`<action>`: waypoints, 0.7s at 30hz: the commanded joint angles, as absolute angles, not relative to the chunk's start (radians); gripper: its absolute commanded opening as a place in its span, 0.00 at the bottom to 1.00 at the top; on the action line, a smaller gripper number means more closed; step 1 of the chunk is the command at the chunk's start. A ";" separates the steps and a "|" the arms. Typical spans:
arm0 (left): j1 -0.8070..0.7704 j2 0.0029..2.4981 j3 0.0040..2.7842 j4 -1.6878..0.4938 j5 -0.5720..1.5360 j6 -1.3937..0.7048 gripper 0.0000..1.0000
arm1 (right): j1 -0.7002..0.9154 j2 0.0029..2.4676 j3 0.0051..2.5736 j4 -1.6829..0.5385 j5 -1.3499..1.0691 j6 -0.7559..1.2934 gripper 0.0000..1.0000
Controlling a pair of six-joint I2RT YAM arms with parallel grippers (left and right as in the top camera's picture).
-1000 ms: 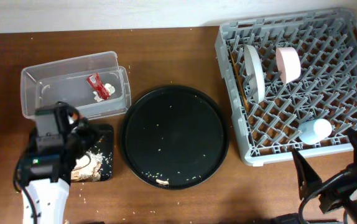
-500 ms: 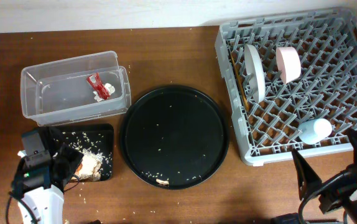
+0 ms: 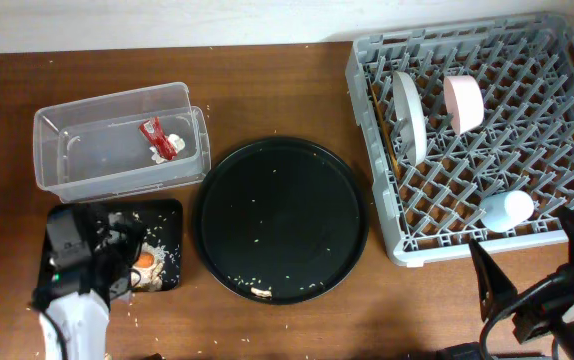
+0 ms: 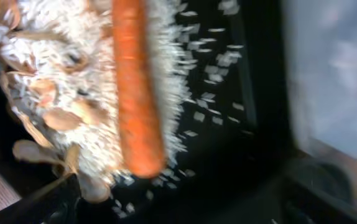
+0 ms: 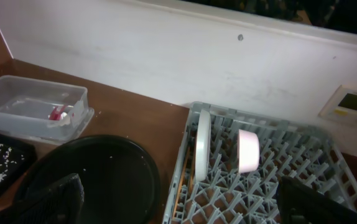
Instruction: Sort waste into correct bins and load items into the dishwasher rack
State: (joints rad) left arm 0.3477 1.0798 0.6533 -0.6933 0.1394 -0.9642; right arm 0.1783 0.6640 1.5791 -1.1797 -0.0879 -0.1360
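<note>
The orange carrot (image 4: 136, 93) lies on the food scraps (image 4: 60, 74) in the black tray (image 3: 167, 212), between the wide-spread, empty fingers of the left hand (image 4: 178, 208), whose arm hides part of that tray from overhead. The right hand (image 5: 185, 202) gapes empty near the rack (image 3: 567, 60). Lettering on the wall panel (image 5: 354, 102) is too small to read.

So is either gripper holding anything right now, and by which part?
Nothing is held. The left gripper hangs open over the carrot, lying loose on the food scraps; the right gripper is open and empty.
</note>
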 commanded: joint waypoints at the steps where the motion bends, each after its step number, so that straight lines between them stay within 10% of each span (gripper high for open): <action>1: 0.296 0.907 0.759 -0.752 0.203 -0.822 0.99 | 0.183 0.662 1.580 -1.178 -0.086 -0.142 0.98; 9: -0.345 1.238 1.226 -0.833 -0.157 -0.580 0.99 | 0.183 0.662 1.580 -1.178 -0.086 -0.142 0.98; 21: -0.405 1.507 1.552 -0.998 0.041 -0.346 0.99 | 0.183 0.663 1.580 -1.178 -0.086 -0.142 0.98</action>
State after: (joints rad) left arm -0.3996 1.5032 1.5360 -0.9833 -0.0277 -0.3618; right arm 0.1783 0.6647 1.5780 -1.1801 -0.0879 -0.1356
